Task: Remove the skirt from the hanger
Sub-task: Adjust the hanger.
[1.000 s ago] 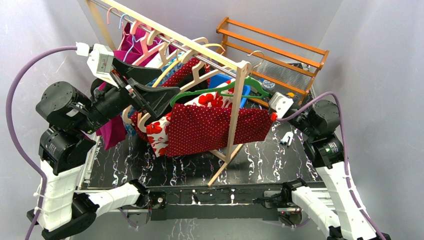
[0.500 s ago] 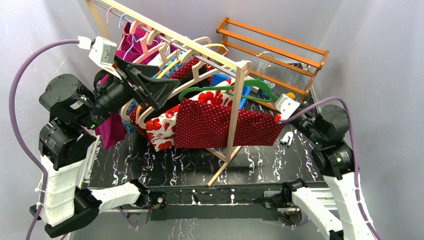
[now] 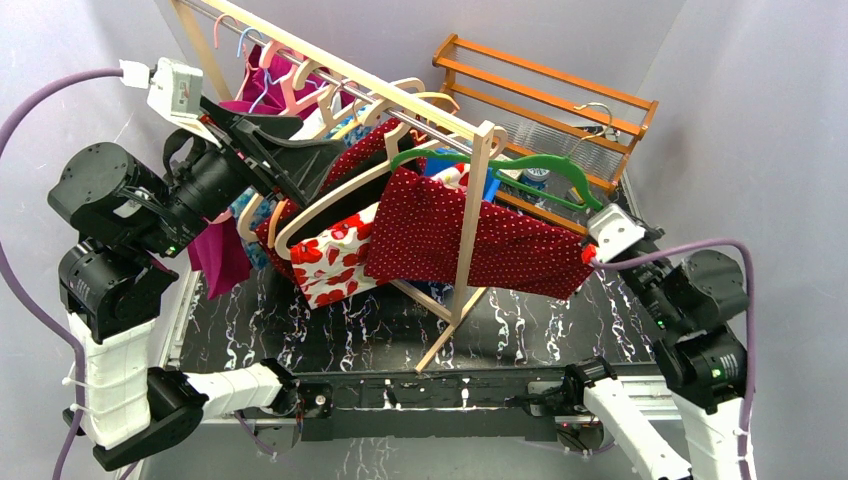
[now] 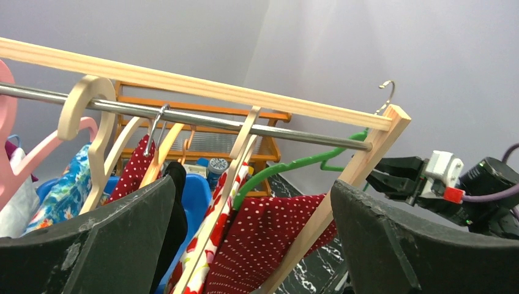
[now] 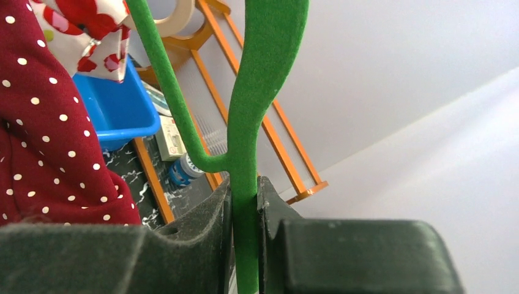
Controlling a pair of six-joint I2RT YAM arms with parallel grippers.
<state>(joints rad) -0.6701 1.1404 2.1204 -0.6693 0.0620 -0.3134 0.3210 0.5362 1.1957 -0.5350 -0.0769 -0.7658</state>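
Progress, as I read it: roughly halfway. Hanger [image 3: 500,165] (green) looks off the rail [image 4: 183,116]. Its hook [image 4: 387,92] sits out past the post [image 3: 478,200] at the rack's end, touching nothing I can see. Skirt [image 3: 480,245] (red w/ white dots) is still on the hanger, spanning from just L of the post out toward the R side, above the table. So: hanger freed, skirt not yet off.

Left to do: get the cloth off the hanger, prob. one arm steadying the hanger while the other pulls the skirt away. Can't tell how the skirt is fixed, clips or draped.

R gripper [image 5: 245,190]: jaws pressed tight on the hanger's thin green bar, nothing else btw them. L gripper [image 4: 254,190]: fingers spread wide, holding nothing, up by the rail among the other hangers. It's near the skirt's L end but apart from it.

Views:
- **R wrist cam:** the only one proving the pinch, w/ the green bar squeezed btw both pads. Top cam shows only that the gripper meets the hanger's end.
- **Top cam:** alone gives the full layout, i.e. the skirt's whole span, both arms, and the floral cloth [image 3: 335,255] just beside the skirt.
- **L wrist cam:** adds a side-on look at the rail end, w/ the hook above and beyond it and the R gripper across the rack.
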